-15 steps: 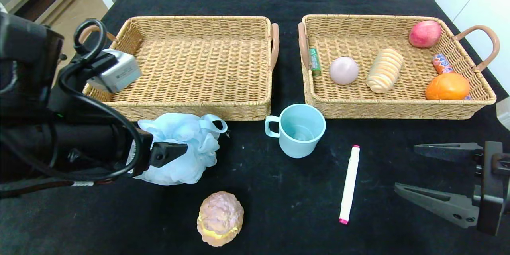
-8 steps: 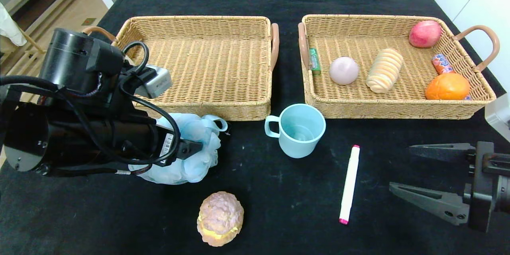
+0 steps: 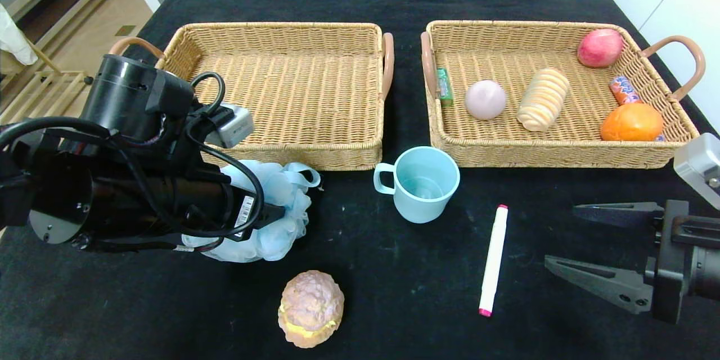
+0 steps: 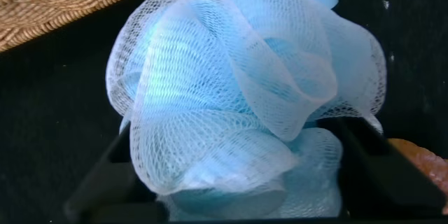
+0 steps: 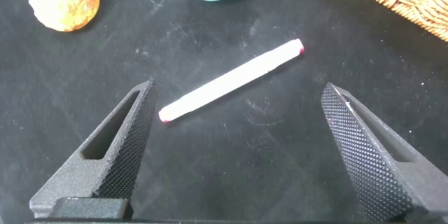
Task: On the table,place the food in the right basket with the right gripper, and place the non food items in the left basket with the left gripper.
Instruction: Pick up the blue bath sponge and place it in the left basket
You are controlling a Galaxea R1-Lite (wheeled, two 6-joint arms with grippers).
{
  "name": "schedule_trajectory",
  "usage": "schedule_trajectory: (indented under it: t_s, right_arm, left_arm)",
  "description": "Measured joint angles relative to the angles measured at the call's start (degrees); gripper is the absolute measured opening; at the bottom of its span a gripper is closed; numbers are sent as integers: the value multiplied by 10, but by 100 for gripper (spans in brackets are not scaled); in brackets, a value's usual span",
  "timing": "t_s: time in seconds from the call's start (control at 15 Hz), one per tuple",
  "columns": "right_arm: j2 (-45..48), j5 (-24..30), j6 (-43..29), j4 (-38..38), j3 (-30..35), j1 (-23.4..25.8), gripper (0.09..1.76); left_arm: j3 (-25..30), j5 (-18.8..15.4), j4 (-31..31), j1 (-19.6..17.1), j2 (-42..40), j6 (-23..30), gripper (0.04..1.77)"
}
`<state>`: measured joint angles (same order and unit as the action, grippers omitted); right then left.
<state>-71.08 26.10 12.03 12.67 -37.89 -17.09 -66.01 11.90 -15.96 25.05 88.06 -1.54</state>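
Observation:
A light blue mesh bath pouf (image 3: 284, 194) lies on the black table in front of the left basket (image 3: 281, 28). My left gripper (image 3: 270, 202) is open with its fingers on either side of the pouf; the left wrist view shows the pouf (image 4: 231, 98) filling the gap between them. My right gripper (image 3: 562, 236) is open and empty at the front right, just right of a white marker with pink ends (image 3: 493, 259). A teal cup (image 3: 422, 183) stands between the baskets' front edges. A cream puff (image 3: 310, 306) lies at the front.
The right basket (image 3: 562, 154) holds an apple (image 3: 600, 48), a striped bread roll (image 3: 543, 98), an orange (image 3: 631, 122), a pink ball (image 3: 485, 99), a green tube (image 3: 444, 87) and a candy (image 3: 623, 90). The left basket holds nothing.
My left arm has come down, so its fingers now reach deeper around the pouf. My right gripper has drifted slightly left, still open.

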Motion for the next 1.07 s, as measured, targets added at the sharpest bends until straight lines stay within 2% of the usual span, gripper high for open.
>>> schedule_trajectory:
  t_s: [0.13, 0.4, 0.87, 1.07]
  right_arm:
    - [0, 0, 0, 0, 0, 0, 171]
    - [-1, 0, 0, 0, 0, 1, 171]
    - [-2, 0, 0, -1, 1, 3, 171]
    - [-2, 0, 0, 0, 2, 3, 171]
  left_arm:
    - [0, 0, 0, 0, 0, 0, 105]
    - [0, 1, 1, 0, 2, 0, 68]
    - [-2, 2, 0, 0, 4, -1, 64]
    - [-2, -7, -6, 15, -20, -6, 61]
